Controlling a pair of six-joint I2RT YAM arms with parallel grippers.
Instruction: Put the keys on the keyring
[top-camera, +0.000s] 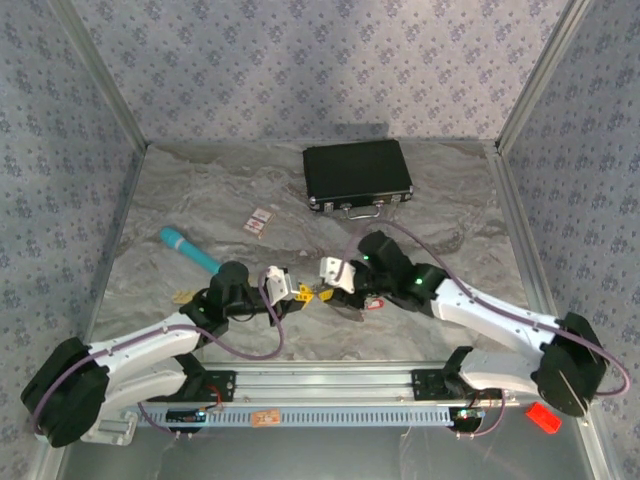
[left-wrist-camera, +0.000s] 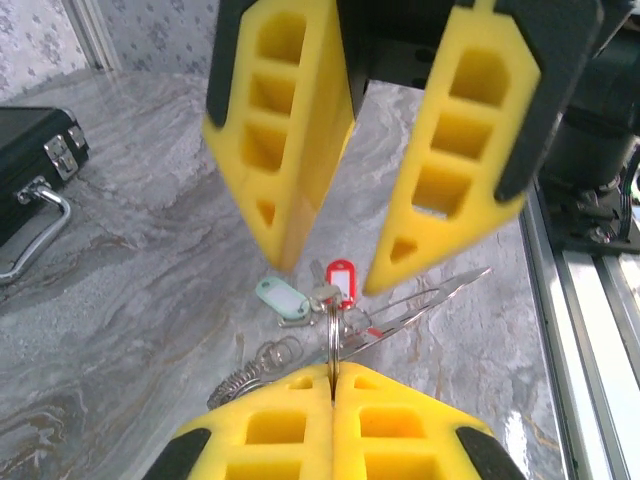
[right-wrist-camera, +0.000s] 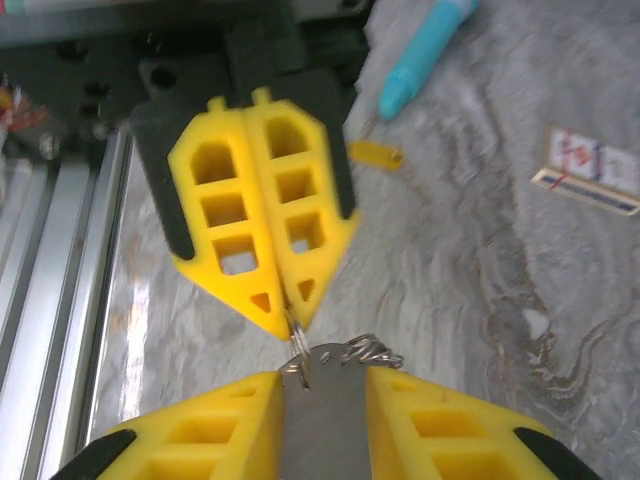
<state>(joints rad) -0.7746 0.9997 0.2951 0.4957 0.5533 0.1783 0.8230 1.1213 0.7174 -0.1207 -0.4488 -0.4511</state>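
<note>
Spreading across the overhead view, the grey marbled tabletop (top-camera: 200, 185) carries a black rectangular hard case (top-camera: 358, 176) with a metal handle toward 12 o'clock, lying flat and shut. At about 9 o'clock from the table's middle lies a teal plastic stick (top-camera: 188, 248), slanted, its paler tip pointing toward 5 o'clock. Two white-and-grey arms reach in from 6 o'clock and meet nose to nose just below the table's middle, at 6 o'clock from the case. The left gripper (left-wrist-camera: 332, 378) has its yellow foam fingers pressed flat together, pinching the keyring (left-wrist-camera: 331, 338), a thin silvery wire loop that stands edge-on out of the seam between them. Facing it, the right gripper (left-wrist-camera: 334, 277) has its yellow fingers standing apart with a clear gap and nothing pinched between them; their tips hang just above the loop. Two small white-and-red cards (top-camera: 259, 221) lie at 8 o'clock from the case, well apart from both arms. A small red plastic tag (left-wrist-camera: 341, 279) lies on the tabletop beyond the loop, with a pale green tag (left-wrist-camera: 280, 297) just beside it at 9 o'clock and a short silvery chain (left-wrist-camera: 250, 375) trailing toward 7 o'clock. One tiny key with a yellow plastic head (right-wrist-camera: 375, 154) lies on the marble at 7 o'clock from the stick's tip, apart from the keyring.
</note>
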